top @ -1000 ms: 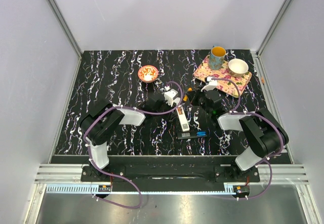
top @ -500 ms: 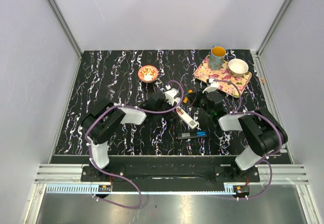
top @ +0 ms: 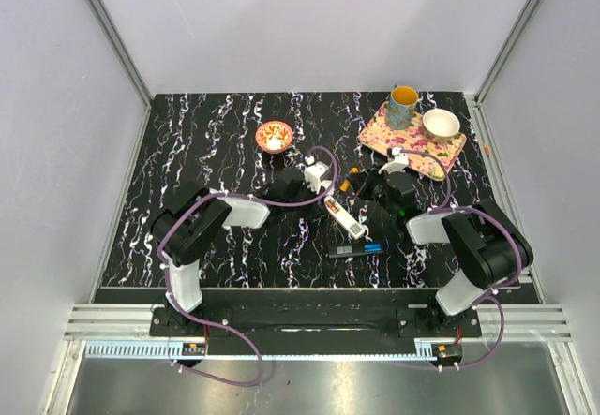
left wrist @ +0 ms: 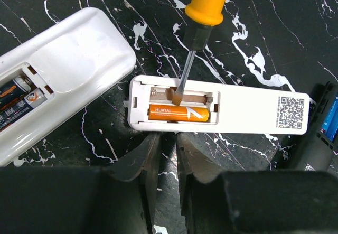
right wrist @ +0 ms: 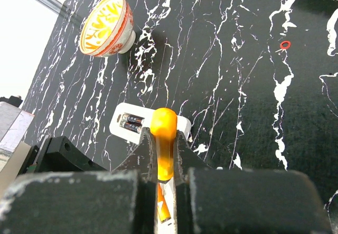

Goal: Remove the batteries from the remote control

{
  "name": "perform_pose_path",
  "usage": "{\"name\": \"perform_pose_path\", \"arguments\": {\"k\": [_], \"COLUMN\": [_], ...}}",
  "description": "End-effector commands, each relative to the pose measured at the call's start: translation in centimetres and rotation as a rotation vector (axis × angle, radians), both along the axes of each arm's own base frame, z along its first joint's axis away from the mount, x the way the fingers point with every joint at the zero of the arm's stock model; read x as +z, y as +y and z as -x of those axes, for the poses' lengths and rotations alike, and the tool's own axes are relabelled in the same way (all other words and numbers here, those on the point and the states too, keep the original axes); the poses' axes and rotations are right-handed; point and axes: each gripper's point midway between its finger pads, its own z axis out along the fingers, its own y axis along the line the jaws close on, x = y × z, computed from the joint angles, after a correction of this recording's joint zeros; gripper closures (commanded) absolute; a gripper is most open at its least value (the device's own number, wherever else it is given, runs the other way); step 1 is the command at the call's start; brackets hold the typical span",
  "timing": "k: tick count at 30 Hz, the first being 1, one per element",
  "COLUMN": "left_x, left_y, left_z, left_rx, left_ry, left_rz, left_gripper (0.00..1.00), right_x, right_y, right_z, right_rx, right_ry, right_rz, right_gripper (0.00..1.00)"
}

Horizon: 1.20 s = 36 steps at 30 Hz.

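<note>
Battery (left wrist: pixel 179 113), orange with a white mark near one end, lies lengthwise in the slot of the remote control (left wrist: pixel 253 112) nearest my left pincer (left wrist: pixel 169 136); the slot beside it holds no cell. Into that bare slot dips the flat tip of the screwdriver (left wrist: pixel 185 67), its orange handle rising over the far side of the remote control. My right pincer (right wrist: pixel 163 152) is clamped on that handle, one finger on each side. My left pincer's fingers (left wrist: pixel 143 160) are drawn almost together with only a slim gap, their tips right at the remote control's near edge, nothing visible between them. Just off the remote control's open end lies a second remote (left wrist: pixel 63 65), also on its face, with two cells (left wrist: pixel 18 94) seated in its bay. Both rest on the black, white-veined tabletop (left wrist: pixel 264 12).
</note>
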Motion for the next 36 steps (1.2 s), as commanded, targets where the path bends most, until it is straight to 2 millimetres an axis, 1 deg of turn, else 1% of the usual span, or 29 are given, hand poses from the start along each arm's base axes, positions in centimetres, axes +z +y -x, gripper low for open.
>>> {"name": "perform_pose_path", "arguments": {"k": [1, 5, 6, 8, 9, 10, 12, 13, 15, 16, 17, 22, 26, 33, 36], "left_x": [-2.5, -2.5, -2.5, -2.4, -2.4, -2.5, -2.5, -2.5, -2.5, -2.5, -2.6, -2.6, -2.5, -2.6, -2.5], "left_y": [0.9, 0.8, 0.8, 0.8, 0.7, 0.7, 0.6, 0.6, 0.6, 0.5, 0.6, 0.8, 1.0, 1.1, 0.9], "left_z": [0.1, 0.2, 0.2, 0.0, 0.1, 0.0, 0.0, 0.0, 0.0, 0.0, 0.1, 0.0, -0.1, -0.1, -0.2], "left_rx": [0.026, 0.023, 0.024, 0.028, 0.026, 0.028, 0.025, 0.025, 0.024, 0.025, 0.024, 0.031, 0.038, 0.035, 0.032], "left_ry": [0.064, 0.069, 0.071, 0.073, 0.075, 0.076, 0.082, 0.082, 0.086, 0.087, 0.091, 0.1, 0.109, 0.132, 0.14], "left_rz": [-0.061, -0.062, -0.065, -0.066, -0.064, -0.065, -0.066, -0.066, -0.066, -0.066, -0.07, -0.075, -0.07, -0.063, -0.058], "left_gripper": [0.77, 0.78, 0.78, 0.78, 0.78, 0.78, 0.78, 0.78, 0.78, 0.78, 0.78, 0.78, 0.78, 0.78, 0.78], "right_x": [-0.4, -1.2, -1.2, -1.9, -1.8, -2.2, -2.0, -2.3, -1.9, -2.3, -2.2, -3.3, -3.7, -3.1, -3.4], "right_y": [3.4, 4.0, 4.1, 4.2, 4.4, 4.6, 4.8, 4.9, 5.2, 5.3, 5.5, 5.4, 5.3, 6.1, 6.3], "right_z": [2.8, 3.1, 3.1, 3.1, 2.9, 2.9, 2.9, 3.0, 2.9, 3.0, 3.0, 3.3, 3.4, 3.6, 3.8], "right_rx": [0.17, 0.203, 0.207, 0.217, 0.222, 0.23, 0.24, 0.246, 0.265, 0.27, 0.284, 0.291, 0.3, 0.375, 0.401], "right_ry": [0.112, 0.162, 0.175, 0.208, 0.215, 0.229, 0.241, 0.252, 0.258, 0.273, 0.275, 0.325, 0.35, 0.35, 0.365], "right_rz": [-0.123, -0.157, -0.17, -0.176, -0.188, -0.19, -0.218, -0.227, -0.269, -0.278, -0.288, -0.317, -0.315, -0.33, -0.333], "right_gripper": [1.0, 1.0, 1.0, 1.0, 1.0, 1.0, 1.0, 1.0, 1.0, 1.0, 1.0, 1.0, 1.0, 1.0, 1.0]}}
